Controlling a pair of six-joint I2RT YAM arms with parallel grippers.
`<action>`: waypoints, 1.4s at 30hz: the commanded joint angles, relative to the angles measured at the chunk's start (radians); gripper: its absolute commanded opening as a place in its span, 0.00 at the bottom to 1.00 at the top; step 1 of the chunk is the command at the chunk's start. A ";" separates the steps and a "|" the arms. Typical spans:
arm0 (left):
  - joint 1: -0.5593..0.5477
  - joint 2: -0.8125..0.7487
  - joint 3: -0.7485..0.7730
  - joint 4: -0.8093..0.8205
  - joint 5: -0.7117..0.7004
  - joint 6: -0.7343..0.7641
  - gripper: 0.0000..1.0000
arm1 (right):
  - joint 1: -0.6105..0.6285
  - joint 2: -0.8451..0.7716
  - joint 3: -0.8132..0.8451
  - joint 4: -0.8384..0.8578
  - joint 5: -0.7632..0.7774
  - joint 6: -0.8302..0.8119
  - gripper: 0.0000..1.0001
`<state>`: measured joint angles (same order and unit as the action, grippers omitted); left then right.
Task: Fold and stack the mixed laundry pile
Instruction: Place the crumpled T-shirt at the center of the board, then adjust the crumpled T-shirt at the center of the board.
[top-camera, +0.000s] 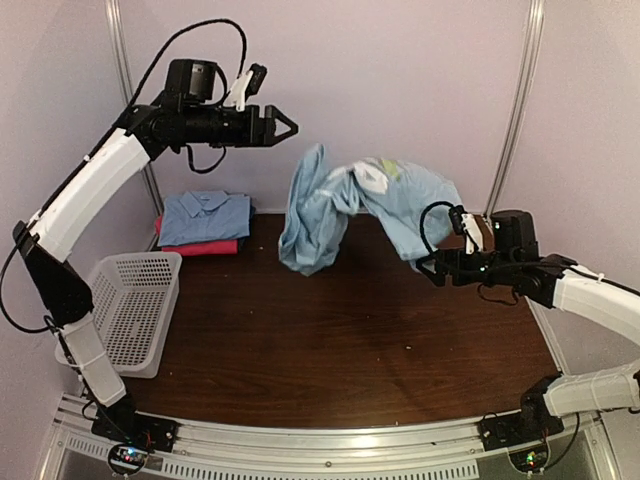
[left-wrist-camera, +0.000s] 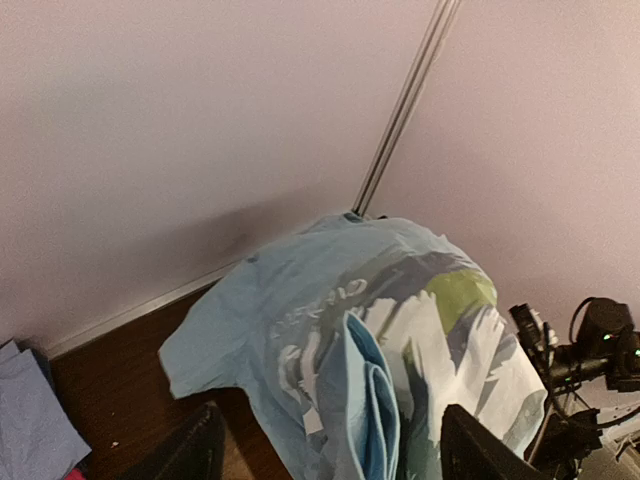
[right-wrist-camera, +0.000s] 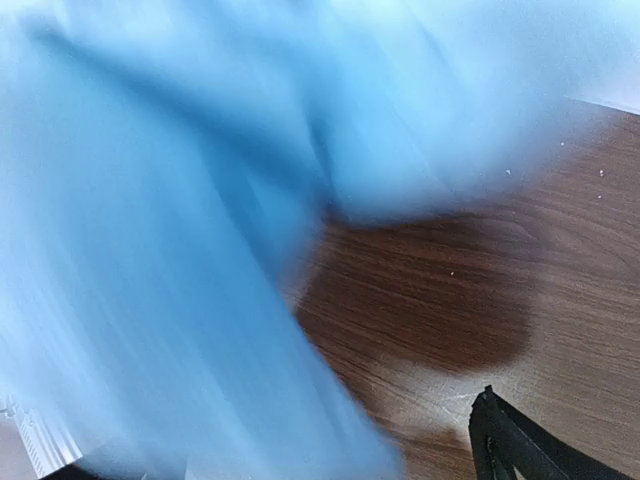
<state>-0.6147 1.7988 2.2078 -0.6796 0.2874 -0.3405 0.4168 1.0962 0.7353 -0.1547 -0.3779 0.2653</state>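
Top external view is showing the left claw (top-camera: 288, 125) hanging high over the back of the bench (top-camera: 330, 340), jaws parted and gripping nothing, while the light blue printed shirt (top-camera: 330, 205) is billowing loose just beside and below it. The right claw (top-camera: 430, 270) is standing spread wide at the shirt's right hem, clamping nothing I can make out. A folded blue polo (top-camera: 205, 213) is lying on a magenta cloth (top-camera: 200, 246) at the back left, near a white basket (top-camera: 135, 310).
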 joint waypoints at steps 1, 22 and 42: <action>0.200 -0.147 -0.386 0.096 -0.030 -0.096 0.88 | -0.022 -0.042 -0.005 -0.031 -0.005 -0.010 0.98; -0.153 0.102 -0.803 0.256 -0.133 0.122 0.83 | -0.022 0.092 -0.125 -0.107 0.018 0.078 0.85; 0.172 0.300 -0.720 0.175 -0.408 -0.041 0.22 | -0.174 0.061 -0.054 -0.150 0.107 0.132 0.91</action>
<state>-0.5491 2.1078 1.4681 -0.5137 -0.0761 -0.3496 0.2882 1.2057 0.6498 -0.2958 -0.2886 0.3832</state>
